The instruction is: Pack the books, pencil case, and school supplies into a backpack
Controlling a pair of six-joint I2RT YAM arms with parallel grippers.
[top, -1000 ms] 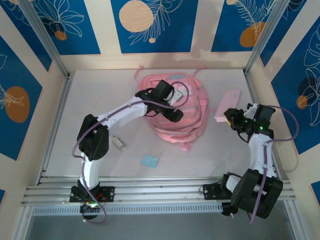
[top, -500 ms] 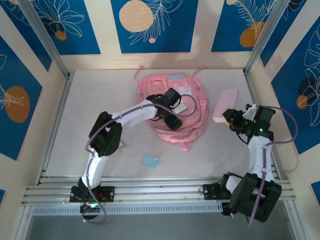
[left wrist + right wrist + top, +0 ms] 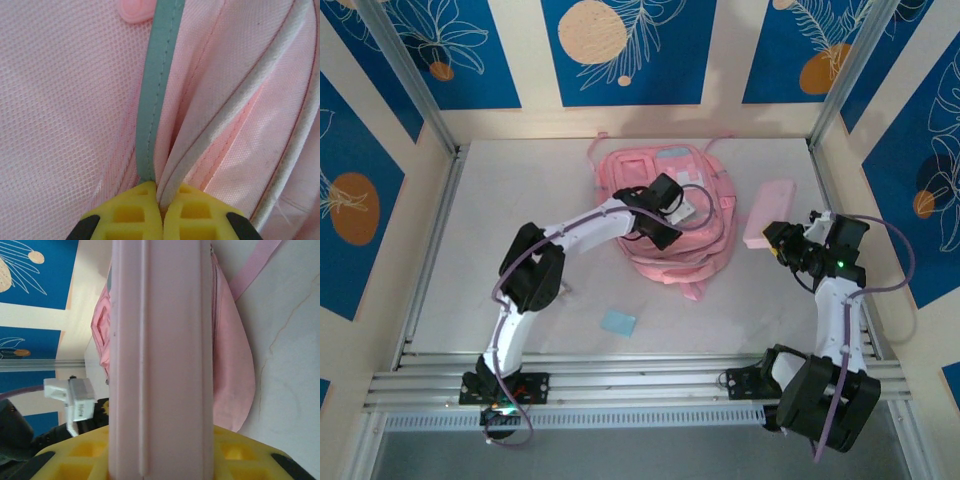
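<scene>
The left pincer (image 3: 160, 202) is shut tight, its yellow pads (image 3: 150, 227) pressed together on a fold of the backpack (image 3: 670, 268). A teal binding (image 3: 152, 90) and a white piped seam (image 3: 200, 145) run straight out from between them, with pink mesh on one side and pleated cloth on the other. From above, this pincer sits over the bag's middle, pinching what looks like the edge of an opening. Off to its right, past the bag's flank, the right pincer (image 3: 782, 240) is partly closed on the pencil case (image 3: 769, 212), which juts out flat beyond its fingertips. Whether the case rests on the table (image 3: 520, 200) or hangs just over it I cannot tell. Back toward the arm bases from the left pincer, the light-blue pad (image 3: 618, 322) lies apart from the bag. The step in hand seems to be opening the bag to take the pencil case. Next, the left pincer should lift and draw the seized edge until the mouth gapes. The right pincer should then bring the case across end-on and slide it in. The thin cloth may slip from the pads.
</scene>
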